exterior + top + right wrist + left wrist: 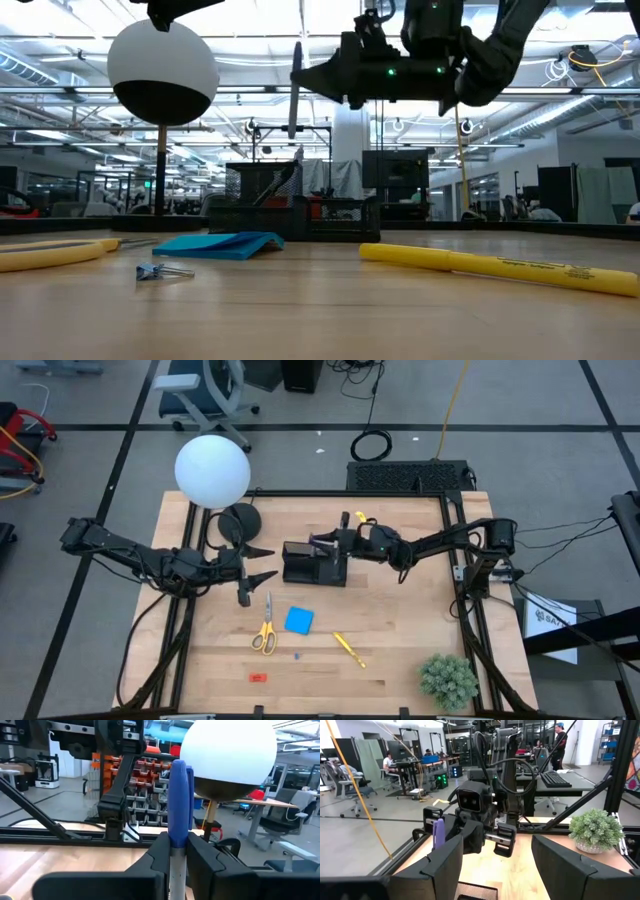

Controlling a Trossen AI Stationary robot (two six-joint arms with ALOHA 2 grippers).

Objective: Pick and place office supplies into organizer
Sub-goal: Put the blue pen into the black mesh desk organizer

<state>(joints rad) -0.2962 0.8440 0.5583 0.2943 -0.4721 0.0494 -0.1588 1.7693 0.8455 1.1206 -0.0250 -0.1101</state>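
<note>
My right gripper (322,543) is shut on a purple-blue pen (179,805) above the black organizer (314,564). My left gripper (266,563) is open and empty just left of the organizer, facing it; its wrist view shows the pen (438,832) and the organizer's rim (477,891). Yellow-handled scissors (266,632), a blue square pad (299,621), a yellow pen (349,649), a small clip (297,656) and a red piece (258,677) lie flat on the table nearer the front. My right gripper pinches the pen's grey barrel (178,862) between its two fingers, just below the blue cap part. The fingers (318,76) come level from the table's right side and lie across the pen. The pen (296,90) stands upright, lifted clear over the organizer.
A lamp with a white ball (212,470) and a round black base (240,520) stands at the far left. A green plant ball (447,680) sits at the near right corner. A small yellow item (360,517) lies behind the right gripper. Bare wood shows at the near left.
</note>
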